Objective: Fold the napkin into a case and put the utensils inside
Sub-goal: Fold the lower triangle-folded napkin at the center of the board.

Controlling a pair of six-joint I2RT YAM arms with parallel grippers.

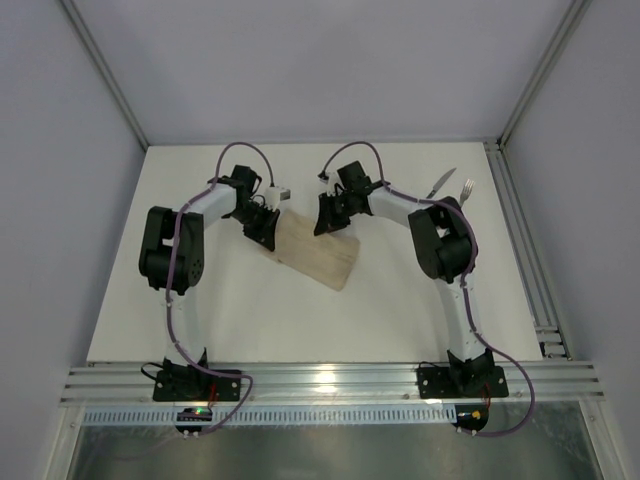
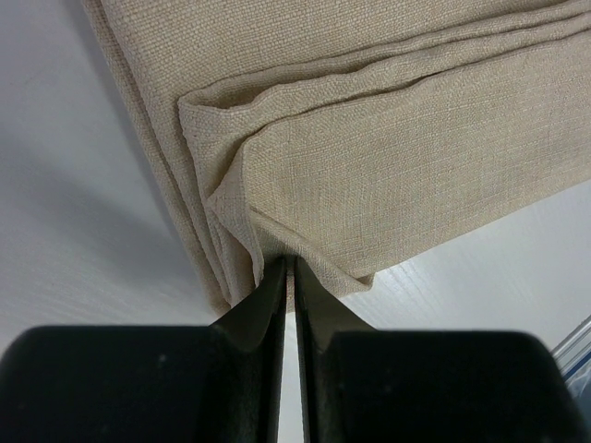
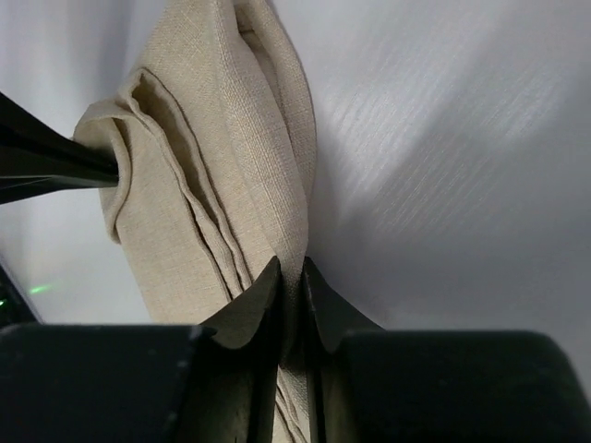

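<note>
From the top view I see the napkin (image 1: 318, 258) lying as a folded beige oblong near the middle of the white surface (image 1: 250, 320), its long axis running from about 10 o'clock to 4 o'clock. The left end effector (image 1: 262, 230) sits at the napkin's 10 o'clock end and the right end effector (image 1: 328, 222) at its 12 o'clock edge; both touch the cloth.

On my left wrist feed the 2 black fingers (image 2: 268, 295) are closed with only a thin slit between them, pinching a corner where several folded layers meet. On my right wrist feed the fingers (image 3: 254, 295) are likewise clamped on a bunched edge of the napkin, with cloth running down between them. The left end effector's tips come in from 9 o'clock and bite the same cloth.

The knife (image 1: 440, 182) and fork (image 1: 466, 189) lie side by side, not touching, toward 2 o'clock from the napkin and well apart from it. Their near ends run into the outline of the right arm (image 1: 440, 240), so I cannot make out the handles.
</note>
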